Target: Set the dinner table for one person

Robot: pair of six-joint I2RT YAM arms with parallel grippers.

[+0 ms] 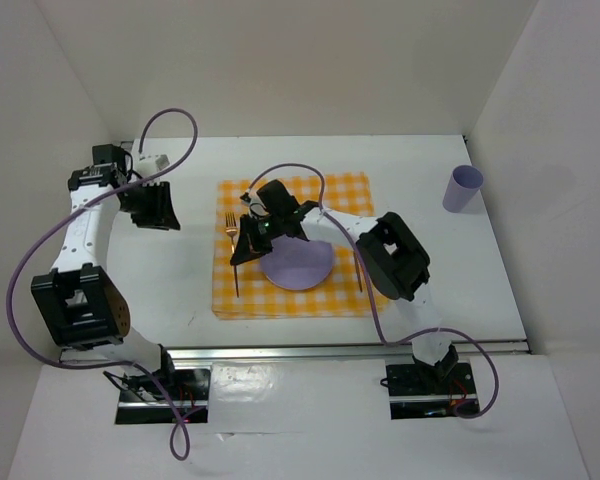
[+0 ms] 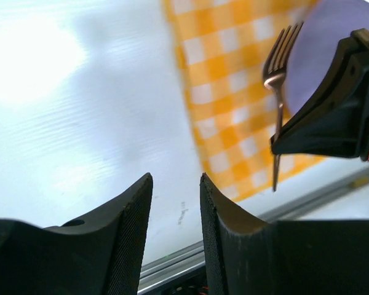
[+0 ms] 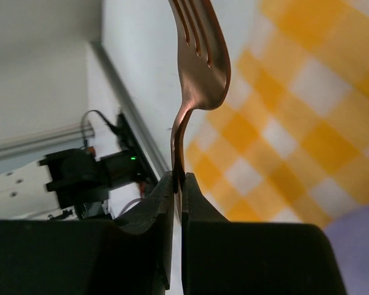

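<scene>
The dinner table (image 1: 180,290) is a white top with a metal rail at the near edge. An orange-and-white checked cloth (image 1: 290,195) lies on it with a lilac plate (image 1: 302,268) on top. My right gripper (image 1: 242,251) is shut on a copper fork (image 1: 231,228) and holds it over the cloth's left edge, left of the plate. In the right wrist view the fork (image 3: 200,55) stands pinched at the middle of its handle between the jaws (image 3: 178,179). My left gripper (image 1: 152,208) is open and empty over bare table, left of the cloth; its fingers (image 2: 132,227) show in the left wrist view.
A lilac cup (image 1: 463,188) stands at the far right of the table. A thin dark utensil (image 1: 359,266) lies on the cloth right of the plate. The left wrist view shows the fork (image 2: 277,67), the right gripper (image 2: 332,117) and the cloth (image 2: 227,98).
</scene>
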